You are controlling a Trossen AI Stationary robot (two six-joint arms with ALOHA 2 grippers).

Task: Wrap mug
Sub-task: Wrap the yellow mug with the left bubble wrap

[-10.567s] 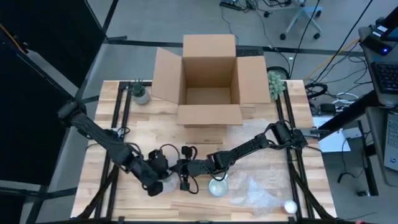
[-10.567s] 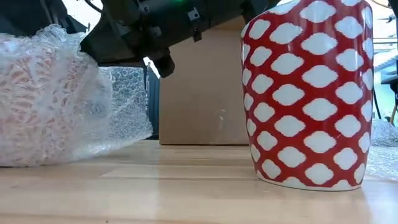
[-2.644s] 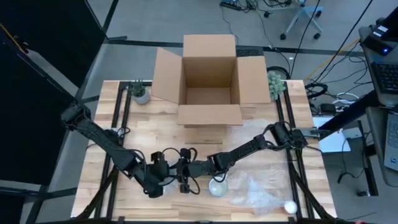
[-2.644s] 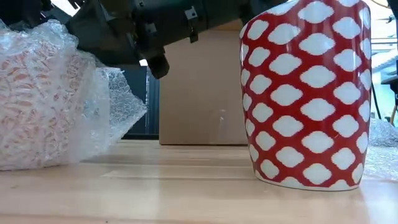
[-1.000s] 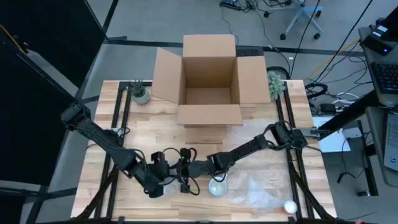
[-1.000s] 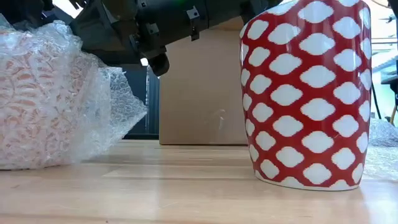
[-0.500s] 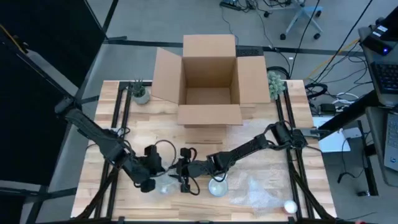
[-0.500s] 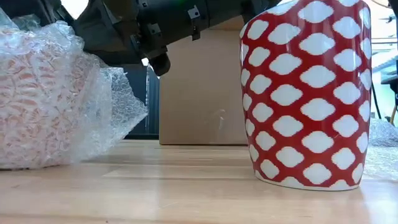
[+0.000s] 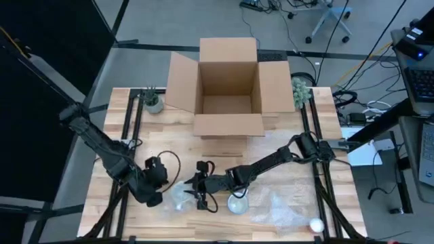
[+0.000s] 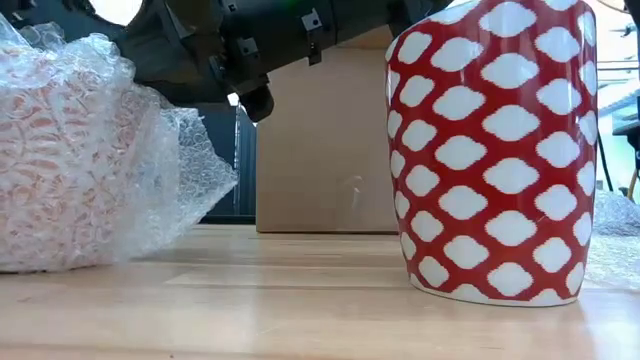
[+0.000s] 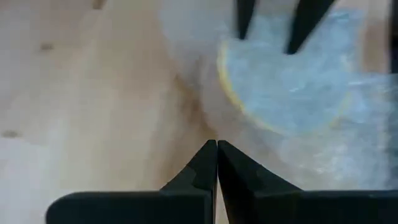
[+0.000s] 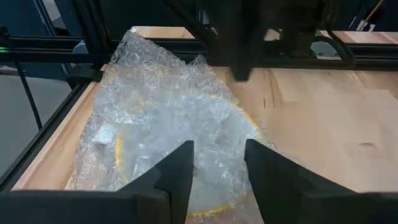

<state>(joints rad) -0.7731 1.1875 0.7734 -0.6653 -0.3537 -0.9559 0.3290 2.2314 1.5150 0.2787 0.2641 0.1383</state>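
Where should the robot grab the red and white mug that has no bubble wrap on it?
Probably by the rim, coming straight down from above with one gripper finger inside and one outside. The red and white mug stands upright on the table with its mouth open to the top. No handle shows, and its rounded wall looks wide and smooth for a grip from the side.

A lab: framed wooden table [image 9: 285, 146], loose cables [image 9: 352, 95], office chair [image 9: 331, 19].

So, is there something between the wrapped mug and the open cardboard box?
Nothing visible: bare table lies between the wrapped mug and the cardboard box. The right gripper sits over the mug.
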